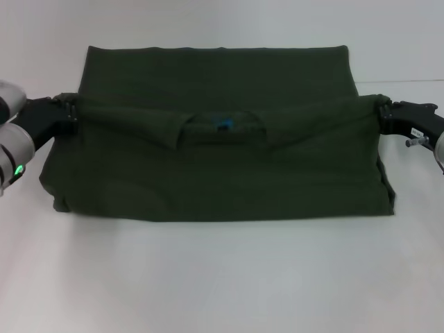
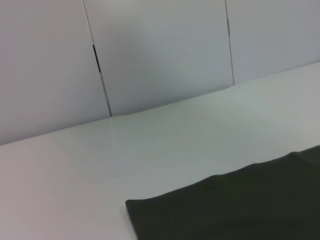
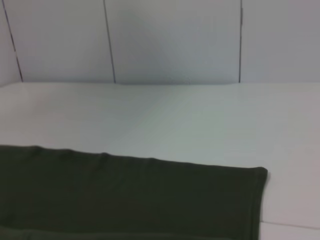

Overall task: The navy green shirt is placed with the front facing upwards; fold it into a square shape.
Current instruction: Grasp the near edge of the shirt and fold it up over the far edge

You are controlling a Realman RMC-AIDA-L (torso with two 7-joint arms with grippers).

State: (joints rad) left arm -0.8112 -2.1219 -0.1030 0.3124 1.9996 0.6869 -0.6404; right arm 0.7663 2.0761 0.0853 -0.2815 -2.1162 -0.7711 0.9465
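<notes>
The navy green shirt lies spread across the middle of the white table, already doubled over into a wide band. Its far edge runs straight along the back, and a nearer layer lies folded over the front part, so that the plain green fabric faces up. At the centre of that fold the neck opening shows as a shallow curved pocket with a small blue label inside it. A loose flap of cloth hangs at an angle just left of the neckline.

The left gripper sits at the shirt's left edge, level with the fold line, its dark fingers meeting the cloth where the upper layer bunches — it looks closed on the shirt's edge. The right gripper mirrors it at the right edge, black fingers pinching the bunched corner of the same layer. Both arms reach in from the sides, low over the table, and nothing stands between them and the garment.

The left wrist view shows one dark corner of the shirt lying flat on the table, with pale wall panels behind; that arm's own fingers are out of sight there. The right wrist view shows a hemmed edge and corner of the shirt on the table — again without its fingers — and the same panelled wall beyond.
</notes>
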